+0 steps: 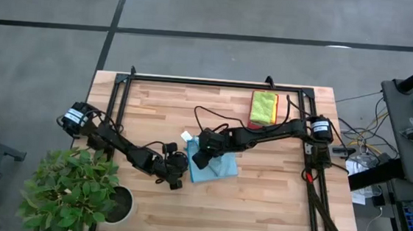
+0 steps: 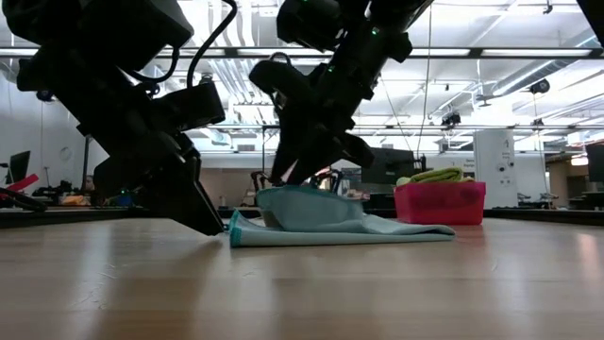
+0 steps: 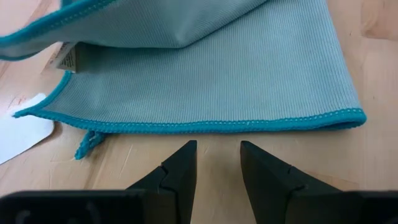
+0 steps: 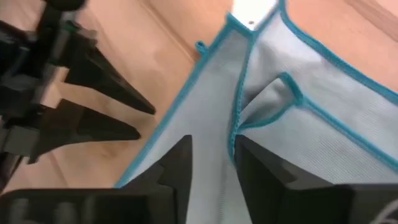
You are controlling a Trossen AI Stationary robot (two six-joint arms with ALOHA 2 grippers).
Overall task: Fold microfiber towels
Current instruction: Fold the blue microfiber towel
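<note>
High view: the right gripper (image 1: pixel 202 158) sits over a light blue towel (image 1: pixel 217 170) on the table (image 1: pixel 273 202); the left gripper (image 1: pixel 176 178) is just beside its edge. Left wrist: fingers (image 3: pixel 180 171) apart, empty, towel ahead. Right wrist: fingers (image 4: pixel 177 165) apart above a fold.

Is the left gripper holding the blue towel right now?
No, the left gripper is open on the bare table just short of the blue towel's edge.
</note>
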